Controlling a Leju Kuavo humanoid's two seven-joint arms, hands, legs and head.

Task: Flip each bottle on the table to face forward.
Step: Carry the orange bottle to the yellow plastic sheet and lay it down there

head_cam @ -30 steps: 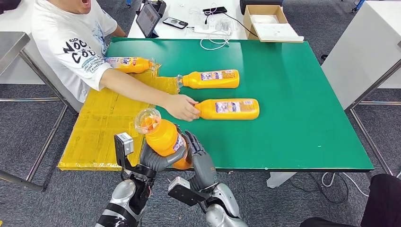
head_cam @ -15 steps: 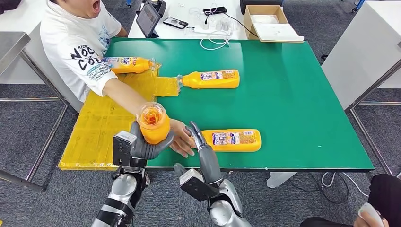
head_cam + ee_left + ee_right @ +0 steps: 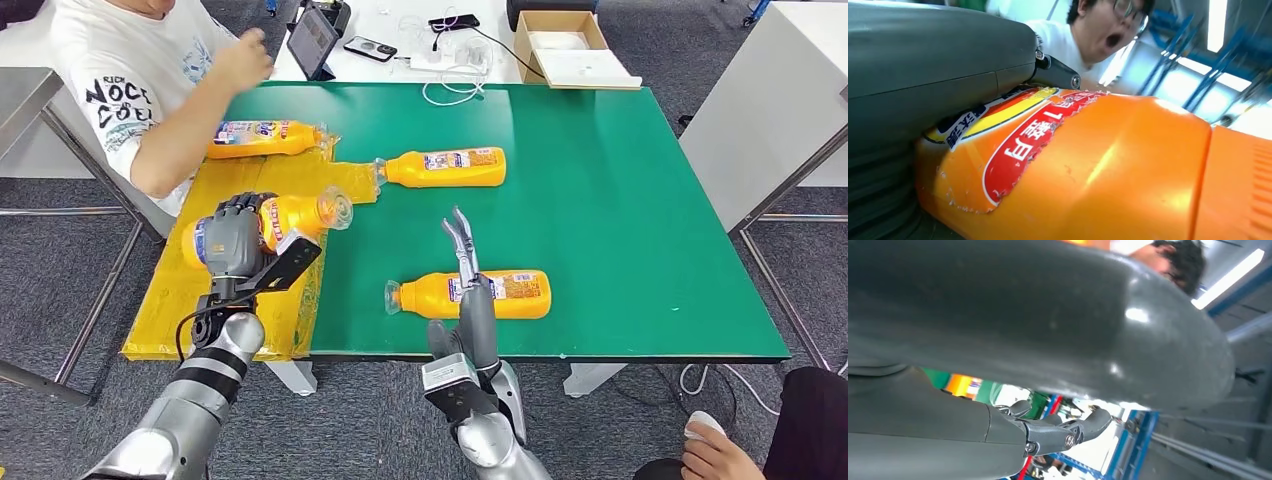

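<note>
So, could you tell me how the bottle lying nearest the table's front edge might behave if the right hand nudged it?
The bottle lies on its side on the smooth green table, so it may slide or roll. It looks full, probably heavy. The open right hand is above it.

A green table (image 3: pixel 640 200) carries a yellow mat (image 3: pixel 215 270) under the left hand (image 3: pixel 235 240), plus three orange bottles: nearest bottle (image 3: pixel 470 295) beside the right hand (image 3: pixel 465 270), middle bottle (image 3: pixel 445 167) beyond it, far bottle (image 3: pixel 265 138) past the left hand.
</note>
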